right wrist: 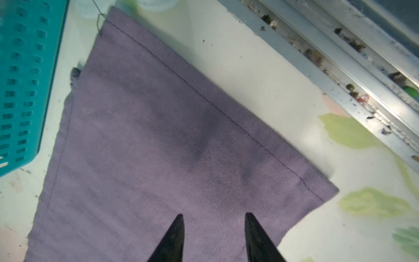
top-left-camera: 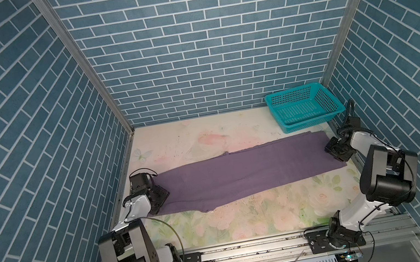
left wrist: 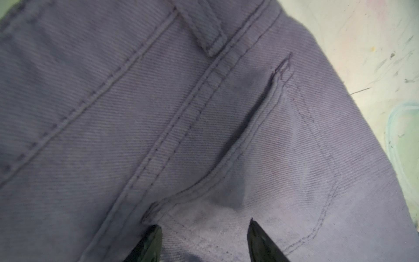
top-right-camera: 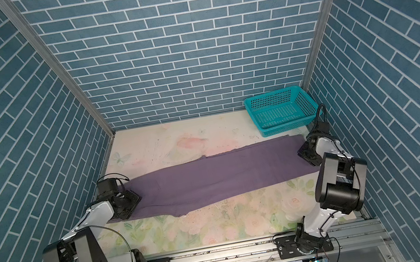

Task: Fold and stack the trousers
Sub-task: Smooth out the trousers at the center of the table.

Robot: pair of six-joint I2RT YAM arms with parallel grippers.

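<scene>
At the near edge, a grey metal rail carries both arm bases. Beyond it lies the worktop, a smooth sheet printed with pale roses and green leaves, scuffed and speckled with dirt.

The trousers lie flat across the middle of it. Their long axis runs side to side and is slightly tilted, with the right end farther back than the left. The waist points to the robot's left and the leg hems to its right. The legs form one long band. The cloth is a muted purple twill with a fine diagonal rib.

The left end effector is above the waist end, its dark pointed fingers moderately apart and holding nothing. Below it are double-stitched seams, a belt loop and a slanted pocket that gapes slightly. The right end effector is above the hem end, its fingers likewise apart and empty over flat cloth. A straight row of stitching runs along the hem.

Farther back, in the far right corner, sits a teal plastic basket. It is rectangular with perforated walls and stands just beside the far corner of the hems. Behind it are walls covered in a blue brick pattern.
</scene>
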